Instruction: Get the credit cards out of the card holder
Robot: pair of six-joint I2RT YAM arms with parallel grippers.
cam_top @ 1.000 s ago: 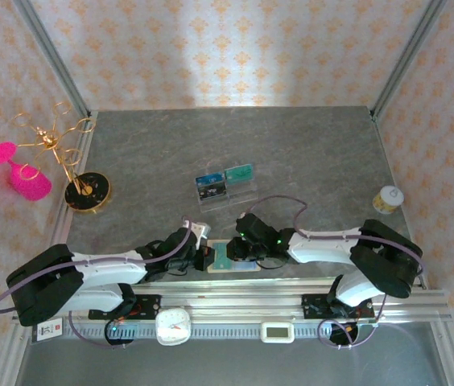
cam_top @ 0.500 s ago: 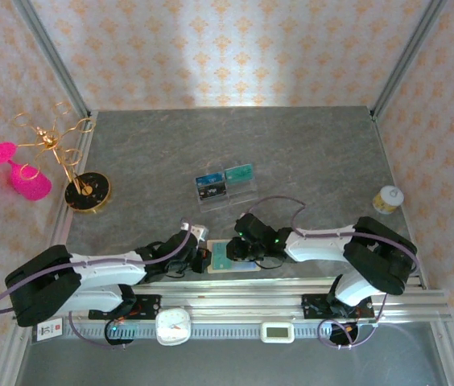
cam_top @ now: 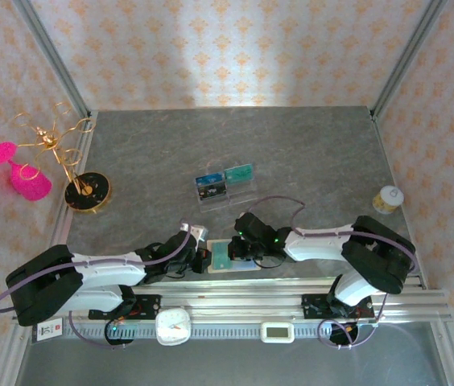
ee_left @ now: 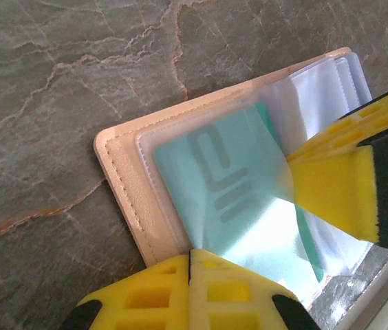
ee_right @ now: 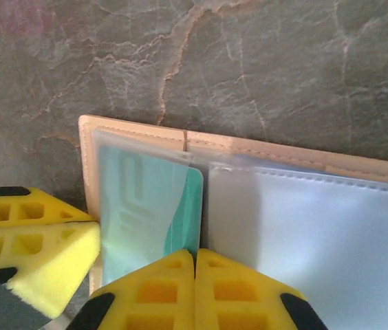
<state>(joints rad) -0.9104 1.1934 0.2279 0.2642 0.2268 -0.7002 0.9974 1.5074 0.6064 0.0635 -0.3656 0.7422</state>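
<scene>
Teal credit card [ee_right: 149,206] sits sleeved, left fingers [ee_left: 197,275] and right fingers [ee_right: 201,275] pressed together; I bet pulling drags the card holder [ee_right: 263,149].

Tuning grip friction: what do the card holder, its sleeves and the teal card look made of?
Card holder: tan leather or faux leather, matte, with a stitched edge. Sleeves: clear, slightly frosted soft plastic, going by the glossy glare. Teal card: probably rigid plastic, smooth and flat, seen through the sleeve.
</scene>
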